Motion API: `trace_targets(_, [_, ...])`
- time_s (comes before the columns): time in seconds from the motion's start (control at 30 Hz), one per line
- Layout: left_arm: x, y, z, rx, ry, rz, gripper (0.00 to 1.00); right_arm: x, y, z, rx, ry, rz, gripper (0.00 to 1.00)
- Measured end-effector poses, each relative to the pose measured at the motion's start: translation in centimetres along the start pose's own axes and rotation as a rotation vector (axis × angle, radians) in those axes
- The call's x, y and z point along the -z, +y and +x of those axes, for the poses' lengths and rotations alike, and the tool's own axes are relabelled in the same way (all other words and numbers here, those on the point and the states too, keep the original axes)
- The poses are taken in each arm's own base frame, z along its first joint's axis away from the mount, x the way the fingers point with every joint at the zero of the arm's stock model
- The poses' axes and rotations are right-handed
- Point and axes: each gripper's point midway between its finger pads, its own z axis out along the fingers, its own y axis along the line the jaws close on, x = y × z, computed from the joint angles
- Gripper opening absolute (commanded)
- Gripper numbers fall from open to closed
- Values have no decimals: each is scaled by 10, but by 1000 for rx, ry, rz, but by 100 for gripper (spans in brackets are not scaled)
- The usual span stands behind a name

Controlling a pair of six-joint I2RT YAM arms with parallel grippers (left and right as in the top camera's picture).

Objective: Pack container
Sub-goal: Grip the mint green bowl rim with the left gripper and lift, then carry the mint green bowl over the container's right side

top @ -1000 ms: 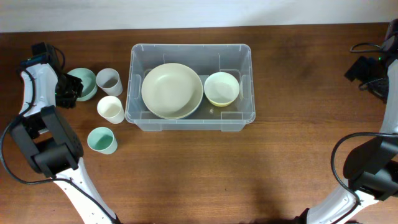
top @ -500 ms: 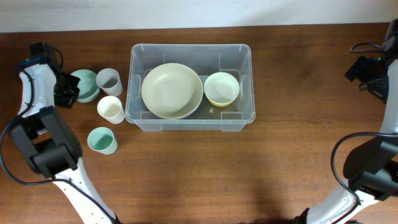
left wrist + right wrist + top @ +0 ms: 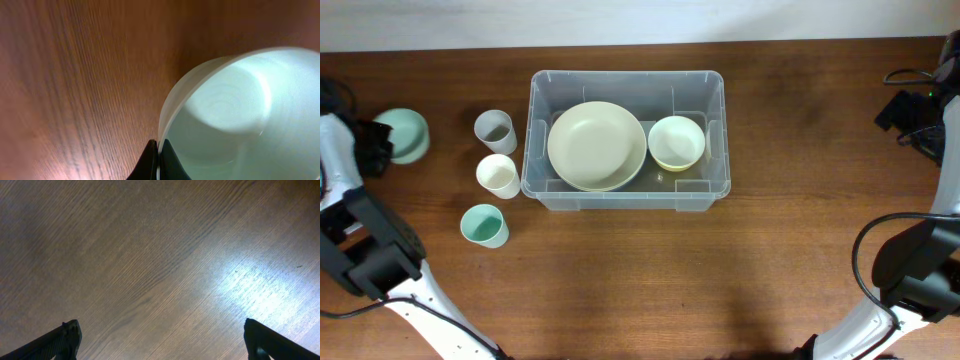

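The clear container [image 3: 625, 75] sits in the upper middle of the overhead view on the table [image 3: 720, 270]. It holds a large cream bowl [image 3: 597, 146] with a small yellow bowl [image 3: 677, 142] to its right. Three cups stand just left of it: grey [image 3: 494, 130], white [image 3: 498, 175] and green [image 3: 483, 225]. At the far left edge, the left gripper [image 3: 157, 160] is pinching the rim of a pale green bowl [image 3: 225, 115]. At the upper right, the right gripper [image 3: 162, 342] is spread wide over bare wood.
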Motion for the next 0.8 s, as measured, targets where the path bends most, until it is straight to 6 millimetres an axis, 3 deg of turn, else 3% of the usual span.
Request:
trace_targets(0.2, [49,-46,-20,-105,-61,172,1,0,0,0,1,0,0,99])
trace_targets(0.33, [86,-85,-3,-239,-60,314,1,0,0,0,1,0,0,99])
trace_targets(0.4, [110,-108,19,-342,-62,379,1,0,0,0,1,0,0,99])
trace_targets(0.5, [149,-142,70,-523,-58,461,1,0,0,0,1,0,0,99])
trace_targets(0.63, [203,-186,173,-783,-31,585,1,0,0,0,1,0,0,99])
trace_targets(0.8, [240,-208,298,-1034,58,692,1,0,0,0,0,0,0,99])
